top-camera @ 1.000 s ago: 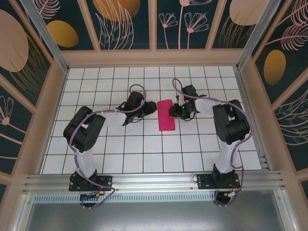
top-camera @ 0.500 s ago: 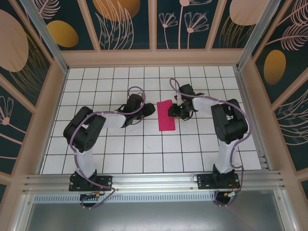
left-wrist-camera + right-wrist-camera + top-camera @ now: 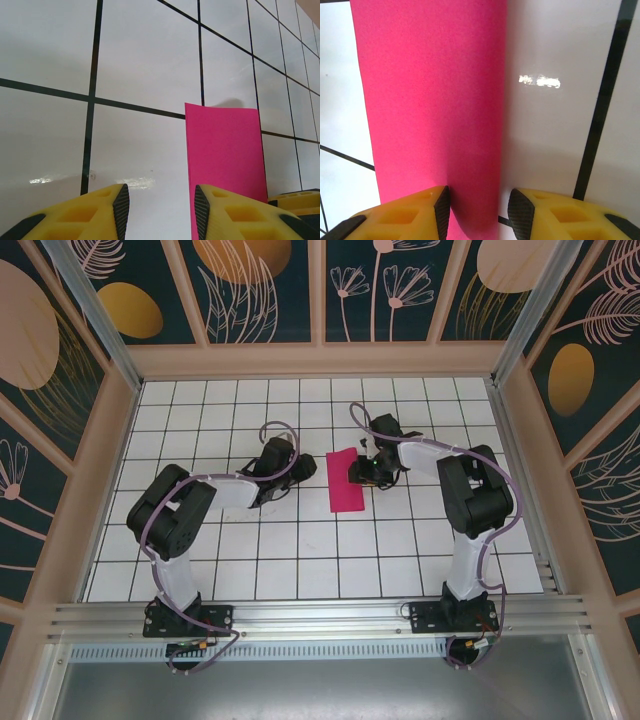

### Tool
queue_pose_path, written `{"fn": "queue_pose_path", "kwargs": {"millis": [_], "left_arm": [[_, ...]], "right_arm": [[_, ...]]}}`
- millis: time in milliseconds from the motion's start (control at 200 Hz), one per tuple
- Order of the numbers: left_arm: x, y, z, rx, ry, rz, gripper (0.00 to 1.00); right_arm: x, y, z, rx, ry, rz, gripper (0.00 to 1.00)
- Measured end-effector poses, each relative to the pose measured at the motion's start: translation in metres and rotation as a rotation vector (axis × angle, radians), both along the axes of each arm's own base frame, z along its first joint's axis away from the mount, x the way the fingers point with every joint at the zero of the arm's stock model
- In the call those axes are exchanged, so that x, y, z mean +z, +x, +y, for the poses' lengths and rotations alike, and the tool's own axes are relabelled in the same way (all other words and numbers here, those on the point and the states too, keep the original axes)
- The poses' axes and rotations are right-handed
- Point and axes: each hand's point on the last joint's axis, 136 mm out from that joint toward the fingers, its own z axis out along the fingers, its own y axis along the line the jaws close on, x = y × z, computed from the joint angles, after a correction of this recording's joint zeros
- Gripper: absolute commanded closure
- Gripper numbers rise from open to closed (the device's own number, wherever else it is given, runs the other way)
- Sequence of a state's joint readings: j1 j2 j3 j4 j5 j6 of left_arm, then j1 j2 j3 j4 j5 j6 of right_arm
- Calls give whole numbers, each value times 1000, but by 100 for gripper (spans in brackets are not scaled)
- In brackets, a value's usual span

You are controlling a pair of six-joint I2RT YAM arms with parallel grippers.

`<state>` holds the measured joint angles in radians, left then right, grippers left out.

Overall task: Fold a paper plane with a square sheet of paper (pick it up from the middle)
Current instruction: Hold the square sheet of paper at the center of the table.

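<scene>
Left gripper (image 3: 307, 469) has drawn back toward 9 o'clock since a second ago. Then it was right at the left edge of the pink paper (image 3: 346, 483); now a small strip of white counter (image 3: 300, 540) shows between them. In its wrist view the yellow fingers (image 3: 112, 210) stand apart with only bare counter between them, and the paper's left edge runs just beside the right finger, so it holds nothing.

The right gripper (image 3: 358, 471) has hardly moved and sits at the paper's right edge, near the far corner. Its jaws are also apart. The long edge of the paper bulges up in the gap between them, but the paper is not pinched.

The paper has stayed in place near the middle of the counter, between the two grippers. It is a narrow rectangle with its long side running from 12 to 6 o'clock, and it looks folded in half.

I judge that the first fold is made but not yet pressed flat and that the left arm is making room. The pointed nose folds are not yet made, so most of the plane remains to do.
</scene>
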<state>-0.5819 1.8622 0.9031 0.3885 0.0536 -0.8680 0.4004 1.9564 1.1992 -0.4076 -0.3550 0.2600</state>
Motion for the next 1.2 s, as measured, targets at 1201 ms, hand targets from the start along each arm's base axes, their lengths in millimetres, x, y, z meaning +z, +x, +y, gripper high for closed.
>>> {"fn": "queue_pose_path", "kwargs": {"millis": [1201], "left_arm": [[-3, -6, -80, -284, -223, 107, 84]], "right_arm": [[-1, 0, 0, 1, -18, 7, 56]]}}
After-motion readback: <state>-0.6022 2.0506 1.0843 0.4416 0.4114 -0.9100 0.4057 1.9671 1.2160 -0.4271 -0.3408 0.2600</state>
